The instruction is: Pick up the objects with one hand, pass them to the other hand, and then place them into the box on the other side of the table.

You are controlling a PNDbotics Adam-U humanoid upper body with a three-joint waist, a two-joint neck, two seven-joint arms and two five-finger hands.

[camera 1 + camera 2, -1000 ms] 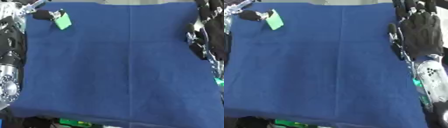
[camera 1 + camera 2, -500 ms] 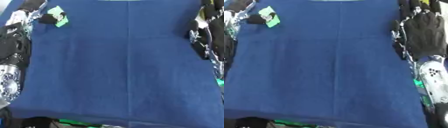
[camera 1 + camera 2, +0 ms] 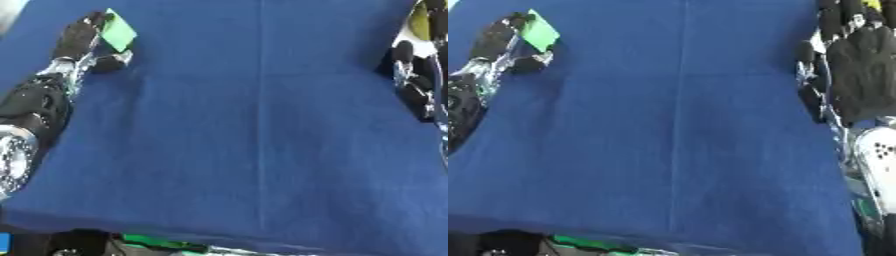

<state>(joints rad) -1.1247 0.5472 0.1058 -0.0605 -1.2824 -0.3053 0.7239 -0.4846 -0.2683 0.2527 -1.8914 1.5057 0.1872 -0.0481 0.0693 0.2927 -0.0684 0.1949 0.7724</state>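
Between left hand (image 3: 80,39) fingers; green cube (image 3: 117,33)

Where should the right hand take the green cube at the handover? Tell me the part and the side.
Take the green cube by its free right edge, coming from the right. The left hand holds its left side, and the cube stands tilted with that edge clear. The right hand waits open at the cloth's right edge.

Right hand (image 3: 859,70) fingertips cut off at top edge; boxes unseen.
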